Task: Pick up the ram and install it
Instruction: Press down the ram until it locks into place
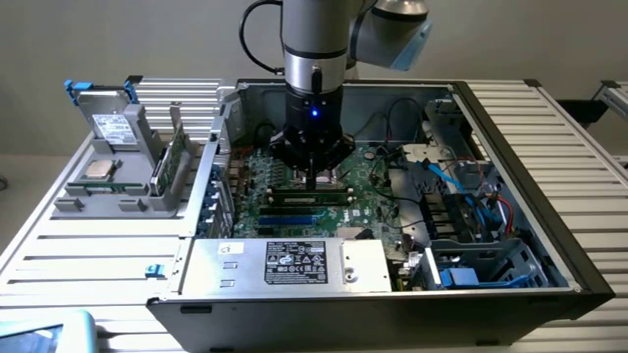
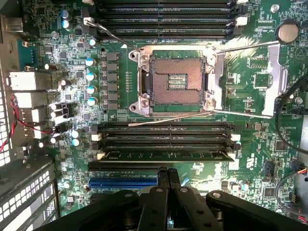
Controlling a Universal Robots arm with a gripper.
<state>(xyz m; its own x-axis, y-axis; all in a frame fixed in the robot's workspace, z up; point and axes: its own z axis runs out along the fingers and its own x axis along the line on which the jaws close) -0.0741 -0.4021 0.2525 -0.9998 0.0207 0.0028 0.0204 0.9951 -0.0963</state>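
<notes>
Ram (image 2: 163,155) sits in the slot nearest the gripper (image 2: 168,175), as far as the wrist view tells. It is a long narrow stick seen edge-on, dark with a green tinge, and a pale latch stands at each end. The jaws are together with nothing between them, their tips just short of the stick. Beside the tips lie one blue slot (image 2: 122,183) and one long black slot.

Beyond the ram are three more memory slots (image 2: 163,134), all bare, making four in that bank. Past them is one open socket (image 2: 177,82) in a silver frame with two thin wire levers. Farther still is a second bank of slots (image 2: 166,19), at least three of them. One coin cell (image 2: 287,32) sits at the board's far corner.

The exterior view shows what the wrist view cannot. The gripper (image 1: 314,179) points straight down into the open case (image 1: 510,147), right over the ram (image 1: 309,190), a green strip across the board (image 1: 294,209). Nearest the camera is one silver power supply (image 1: 284,261) with a dark label. To the exterior view's right are blue and red cables.

On the desk (image 1: 88,250) to the exterior view's left stands a grey holder (image 1: 118,198). It carries one green card (image 1: 176,158) on edge, one square silver chip (image 1: 98,169) and one drive (image 1: 113,125) in a blue-clipped bracket.
</notes>
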